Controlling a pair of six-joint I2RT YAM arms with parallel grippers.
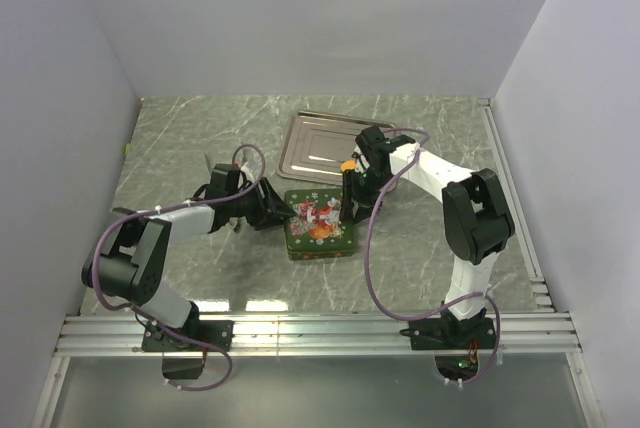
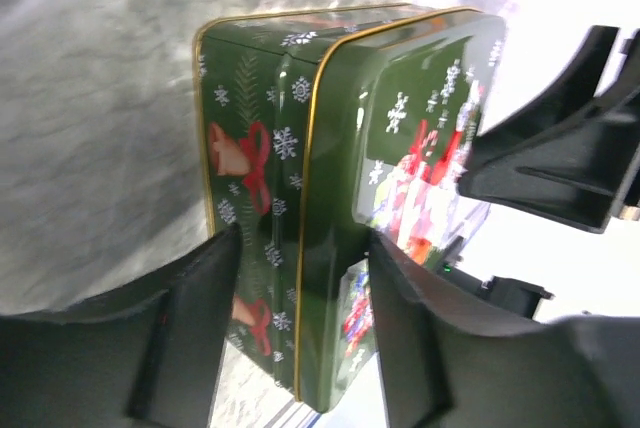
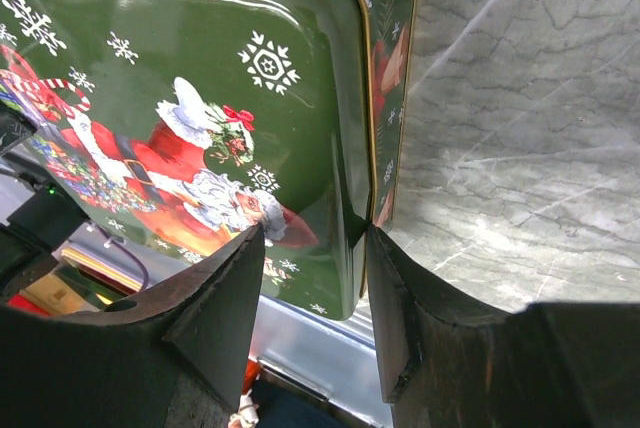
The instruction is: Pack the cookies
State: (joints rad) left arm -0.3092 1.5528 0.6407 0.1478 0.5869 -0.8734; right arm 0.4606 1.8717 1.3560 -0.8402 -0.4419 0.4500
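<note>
The cookies are not in view. A green Christmas tin (image 1: 318,223) with a Santa picture lies on the table with its lid on. My left gripper (image 1: 280,216) is at the tin's left edge. In the left wrist view the tin (image 2: 400,98) is in the middle of the frame, and the open gripper (image 2: 300,278) straddles its gold-rimmed edge. My right gripper (image 1: 350,210) is at the tin's right edge. In the right wrist view the open gripper (image 3: 312,258) straddles the lid's rim (image 3: 355,148), one finger over the lid, one outside it.
A shallow metal tray (image 1: 325,143) lies just behind the tin, near the right arm. The grey marble table (image 1: 180,138) is walled at left, right and back. A metal rail (image 1: 320,333) runs along the near edge.
</note>
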